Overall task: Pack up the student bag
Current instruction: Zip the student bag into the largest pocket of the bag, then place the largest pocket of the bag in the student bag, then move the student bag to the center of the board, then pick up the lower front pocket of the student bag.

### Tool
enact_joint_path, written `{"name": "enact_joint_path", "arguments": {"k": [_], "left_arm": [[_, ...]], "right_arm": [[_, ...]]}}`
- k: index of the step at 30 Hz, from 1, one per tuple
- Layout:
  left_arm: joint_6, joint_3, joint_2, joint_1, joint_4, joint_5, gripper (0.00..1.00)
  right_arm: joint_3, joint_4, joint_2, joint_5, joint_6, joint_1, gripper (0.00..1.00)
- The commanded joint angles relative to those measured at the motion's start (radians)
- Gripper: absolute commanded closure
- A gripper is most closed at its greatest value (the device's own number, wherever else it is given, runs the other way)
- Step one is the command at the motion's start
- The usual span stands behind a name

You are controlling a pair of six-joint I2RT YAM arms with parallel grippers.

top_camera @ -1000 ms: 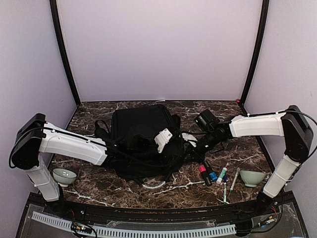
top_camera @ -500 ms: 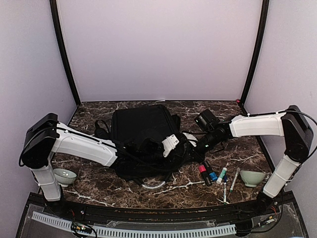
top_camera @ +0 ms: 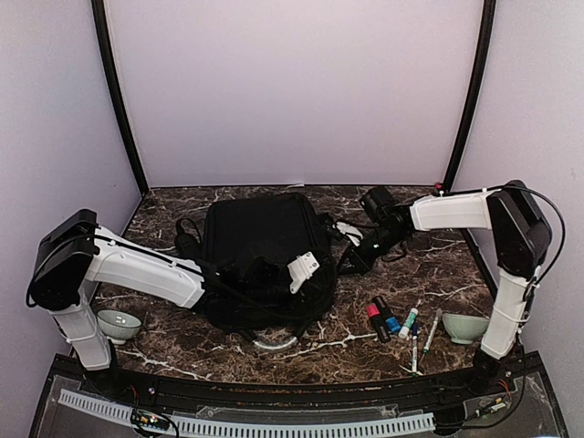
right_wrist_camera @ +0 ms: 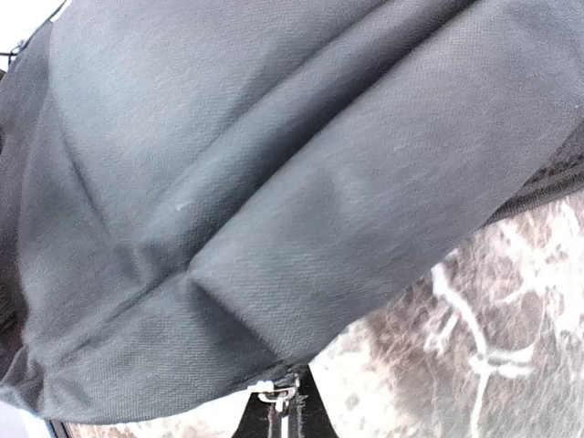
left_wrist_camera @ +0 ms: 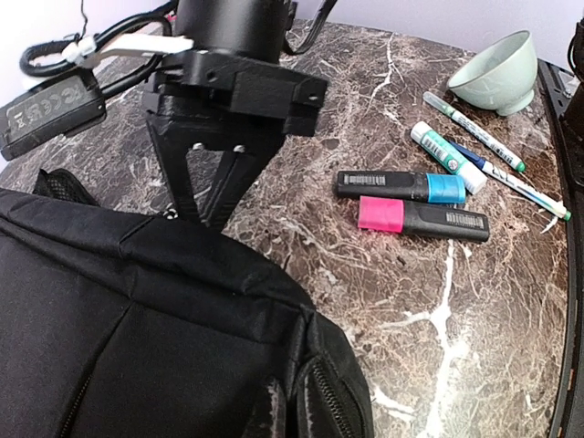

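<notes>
The student bag (top_camera: 260, 255), a big black backpack, lies flat in the middle of the marble table. My left gripper (top_camera: 321, 279) reaches across it to its right corner. In the left wrist view its fingers (left_wrist_camera: 297, 401) are shut on a fold of the bag's fabric (left_wrist_camera: 137, 319) beside a zipper. My right gripper (top_camera: 350, 264) meets the bag's right edge, and the left wrist view shows its black fingertips (left_wrist_camera: 208, 215) touching that edge. Seen from the right wrist, that gripper (right_wrist_camera: 285, 415) is shut on a small metal zipper pull (right_wrist_camera: 278, 398) under the fabric (right_wrist_camera: 274, 182).
A pink highlighter (left_wrist_camera: 424, 219), a blue one (left_wrist_camera: 401, 187), a green marker (left_wrist_camera: 445, 149) and thin pens (top_camera: 422, 333) lie right of the bag. One pale green bowl (top_camera: 465, 327) sits at the front right, another (top_camera: 119, 324) at the front left. The bag's grey handle loop (top_camera: 276, 343) points toward the front edge.
My left gripper has closed on the bag's fabric at the right corner. The right arm has swung back and left, drawing its gripper along the bag's right edge.
</notes>
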Motion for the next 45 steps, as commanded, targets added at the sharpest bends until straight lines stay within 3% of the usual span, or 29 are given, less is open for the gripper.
{"name": "enact_joint_path", "arguments": {"k": [1, 3, 6, 8, 11, 20, 25, 28, 36, 45], "left_arm": [[-0.037, -0.042, -0.068, -0.01, -0.018, 0.087, 1.0], [-0.047, -0.035, -0.067, -0.009, -0.036, 0.056, 0.88], [-0.062, -0.024, -0.082, -0.01, -0.068, -0.01, 0.54], [-0.059, -0.032, -0.109, -0.01, -0.071, -0.054, 0.43], [-0.035, -0.049, -0.157, -0.007, -0.075, -0.115, 0.35], [-0.049, -0.031, -0.191, 0.035, -0.211, -0.226, 0.28], [-0.098, -0.015, -0.18, 0.048, -0.283, -0.224, 0.28], [-0.132, -0.015, -0.19, 0.049, -0.306, -0.241, 0.28], [-0.134, 0.033, -0.173, 0.112, -0.394, -0.249, 0.27], [0.102, 0.239, -0.004, 0.155, -0.495, -0.191, 0.25]], "right_arm": [[0.108, 0.071, 0.061, 0.056, 0.04, -0.033, 1.0], [0.124, 0.08, 0.073, 0.055, 0.051, -0.036, 1.0], [0.111, 0.106, 0.061, 0.071, 0.072, -0.051, 1.0], [0.095, 0.122, 0.046, 0.085, 0.09, -0.072, 1.0], [0.057, 0.152, 0.013, 0.1, 0.114, -0.117, 1.0], [-0.019, 0.169, -0.042, 0.099, 0.125, -0.231, 0.98], [-0.045, 0.106, -0.129, 0.111, 0.069, -0.237, 0.59], [-0.089, 0.07, -0.231, 0.16, 0.027, -0.25, 0.49], [-0.169, -0.134, -0.442, 0.198, -0.118, -0.267, 0.44], [-0.285, -0.212, -0.634, 0.149, -0.247, -0.253, 0.43]]}}
